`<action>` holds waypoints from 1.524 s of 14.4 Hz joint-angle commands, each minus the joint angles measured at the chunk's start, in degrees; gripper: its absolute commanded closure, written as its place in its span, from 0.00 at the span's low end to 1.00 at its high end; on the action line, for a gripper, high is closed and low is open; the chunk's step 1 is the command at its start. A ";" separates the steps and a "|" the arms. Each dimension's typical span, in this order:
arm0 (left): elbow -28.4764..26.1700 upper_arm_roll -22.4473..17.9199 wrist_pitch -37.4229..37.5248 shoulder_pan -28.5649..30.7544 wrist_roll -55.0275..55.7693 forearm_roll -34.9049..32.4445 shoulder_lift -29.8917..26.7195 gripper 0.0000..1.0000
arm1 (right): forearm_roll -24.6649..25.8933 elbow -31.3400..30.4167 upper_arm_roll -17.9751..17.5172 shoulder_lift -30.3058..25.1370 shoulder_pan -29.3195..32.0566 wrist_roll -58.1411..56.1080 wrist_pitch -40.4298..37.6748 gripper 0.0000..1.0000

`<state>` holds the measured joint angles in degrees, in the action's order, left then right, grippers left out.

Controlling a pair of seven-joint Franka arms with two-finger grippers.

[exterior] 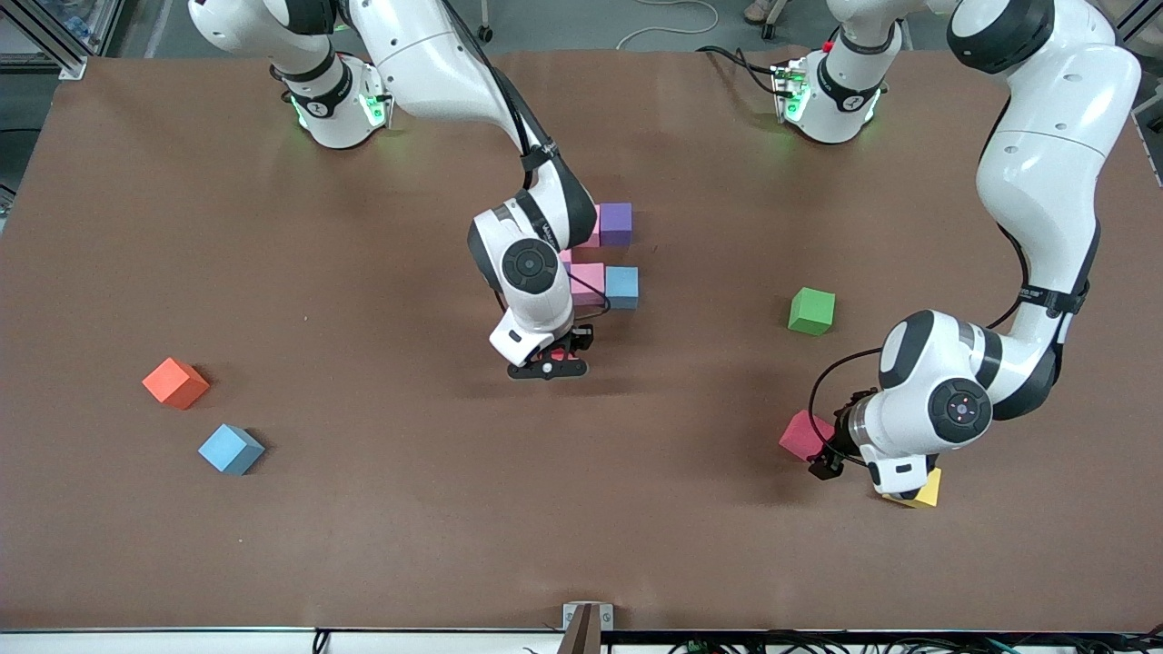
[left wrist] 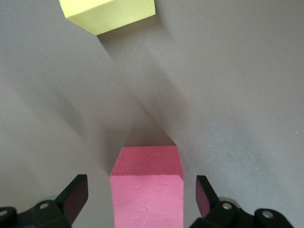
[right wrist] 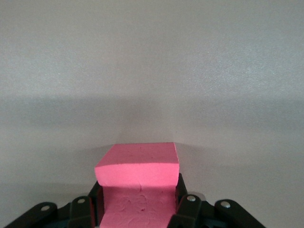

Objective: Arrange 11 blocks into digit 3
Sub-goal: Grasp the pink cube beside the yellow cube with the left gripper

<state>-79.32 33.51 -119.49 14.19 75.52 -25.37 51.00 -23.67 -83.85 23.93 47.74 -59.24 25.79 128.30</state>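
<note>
A cluster of blocks (exterior: 607, 263) sits mid-surface, its blocks touching. My right end effector (exterior: 550, 363) hangs over the surface beside that cluster, clamped on a held block (right wrist: 137, 166). A lone cube (exterior: 811, 311) lies toward the left arm's end. Nearer the camera than it, my left end effector (left wrist: 142, 194) straddles a resting block (exterior: 800, 434), fingers clear of its sides, with a neighbouring block (exterior: 929, 493) near. At the right arm's end lie an outer cube (exterior: 175, 382) and, nearer the camera, an end block (exterior: 231, 449).

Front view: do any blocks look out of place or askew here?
Nothing is damaged. The orange cube and a blue cube sit turned at an angle toward the right arm's end, away from the cluster. The green cube also lies apart, slightly rotated.
</note>
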 commanded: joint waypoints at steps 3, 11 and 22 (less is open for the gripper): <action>0.13 -0.02 0.23 -0.22 -0.90 -0.82 0.67 0.01 | 0.38 -1.58 0.24 -0.54 -1.49 -0.04 0.37 0.98; 0.22 -0.02 -0.39 -0.40 -0.90 -0.82 1.73 0.25 | 0.47 -3.08 0.24 -0.72 -1.32 -1.45 0.28 0.97; 0.39 1.82 -0.39 -1.89 4.78 2.34 -0.12 0.80 | -0.24 -4.66 0.24 -0.81 -1.58 1.19 0.28 0.96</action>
<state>-78.43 35.13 -120.12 12.68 76.85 -24.20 52.02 -23.83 -84.67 23.97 47.38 -59.98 26.29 128.42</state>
